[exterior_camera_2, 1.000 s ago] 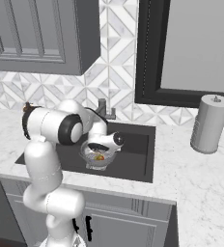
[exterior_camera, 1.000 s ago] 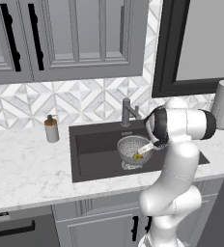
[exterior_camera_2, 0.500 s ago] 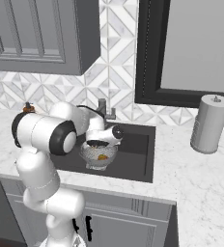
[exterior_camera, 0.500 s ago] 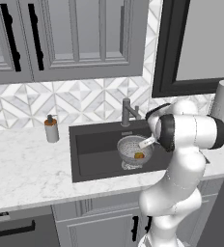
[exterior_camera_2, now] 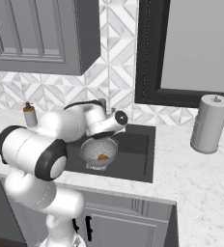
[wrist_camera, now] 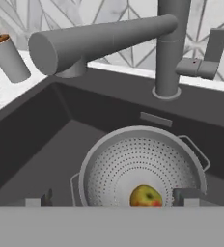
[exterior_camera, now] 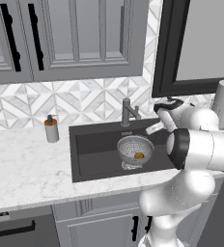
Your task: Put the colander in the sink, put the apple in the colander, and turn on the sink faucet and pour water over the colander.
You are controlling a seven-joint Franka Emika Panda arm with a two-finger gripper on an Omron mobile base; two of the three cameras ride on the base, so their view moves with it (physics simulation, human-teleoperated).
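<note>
At lower centre of the hand view, the red and yellow-green apple (wrist_camera: 146, 197) lies inside the silver-grey pierced metal colander (wrist_camera: 141, 166) in the dark grey sink (wrist_camera: 32, 144), so the wide, empty gripper (wrist_camera: 115, 198) should next push the lever of the slim dark faucet (wrist_camera: 168, 50).

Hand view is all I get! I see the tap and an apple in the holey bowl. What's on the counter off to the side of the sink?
Observer: A grey paper towel roll stands upright on the counter, past the end of the sink farthest from the soap bottle.
Operator: What's on the wall above the soap?
Observer: Grey cabinets with long black handles.
Operator: And above the paper roll?
Observer: A big window with a dark frame.
</note>
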